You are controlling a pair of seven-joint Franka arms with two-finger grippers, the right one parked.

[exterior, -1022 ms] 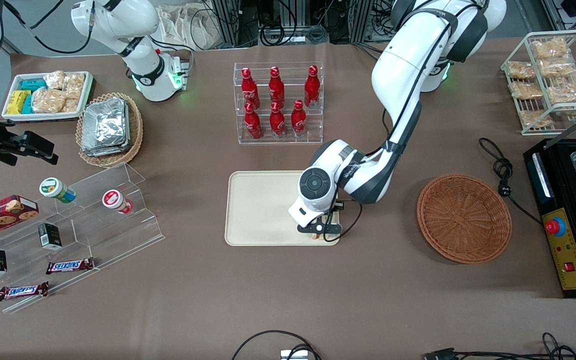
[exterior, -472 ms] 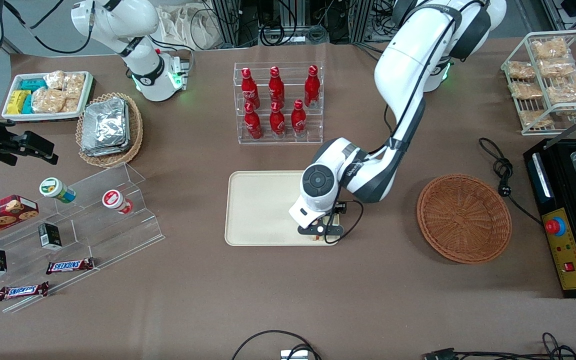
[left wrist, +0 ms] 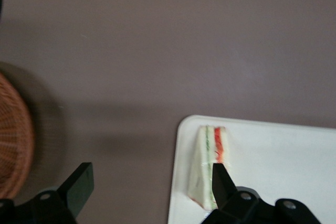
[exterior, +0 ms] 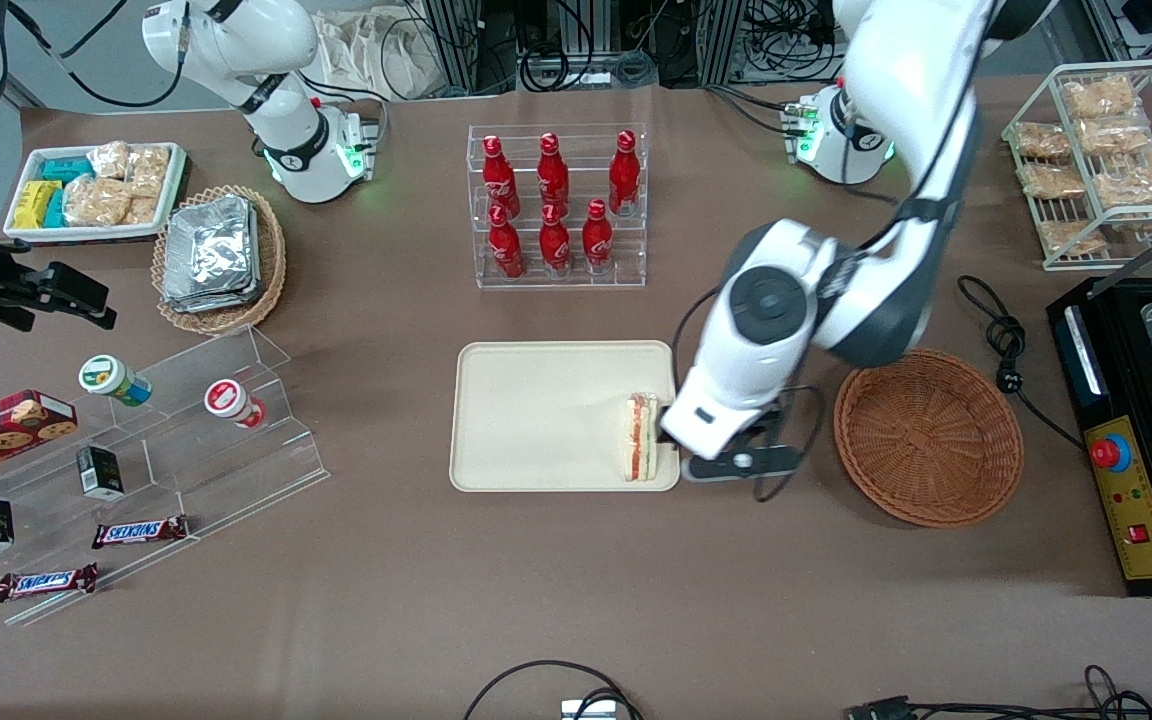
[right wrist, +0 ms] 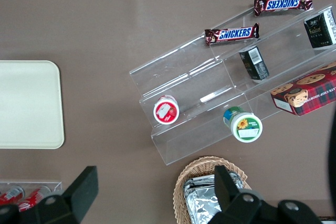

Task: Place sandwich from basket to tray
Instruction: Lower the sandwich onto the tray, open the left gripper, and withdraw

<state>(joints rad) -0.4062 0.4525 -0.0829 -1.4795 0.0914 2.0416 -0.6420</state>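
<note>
The sandwich (exterior: pixel 641 437) stands on edge on the cream tray (exterior: pixel 536 415), at the tray's corner nearest the basket, with its red and green filling showing. My left gripper (exterior: pixel 736 465) hangs above the bare table between the tray and the reddish-brown basket (exterior: pixel 928 435), which holds nothing. In the left wrist view the gripper (left wrist: pixel 149 187) is open with table, the tray's edge and part of the sandwich between its fingers. One fingertip (left wrist: pixel 220 179) overlaps the sandwich (left wrist: pixel 207 163) in that view without gripping it. The tray (left wrist: pixel 283 171) and the basket's rim (left wrist: pixel 13 145) also show there.
A clear rack of red bottles (exterior: pixel 556 205) stands farther from the camera than the tray. A black appliance (exterior: pixel 1136 430) and a cable (exterior: pixel 1001 340) lie toward the working arm's end. A stepped acrylic shelf (exterior: pixel 186 430) and a foil-pack basket (exterior: pixel 219 258) lie toward the parked arm's end.
The gripper has let go of the sandwich, lifted, and moved off the tray toward the basket. The sandwich, earlier covered by the wrist, now shows on the tray.
</note>
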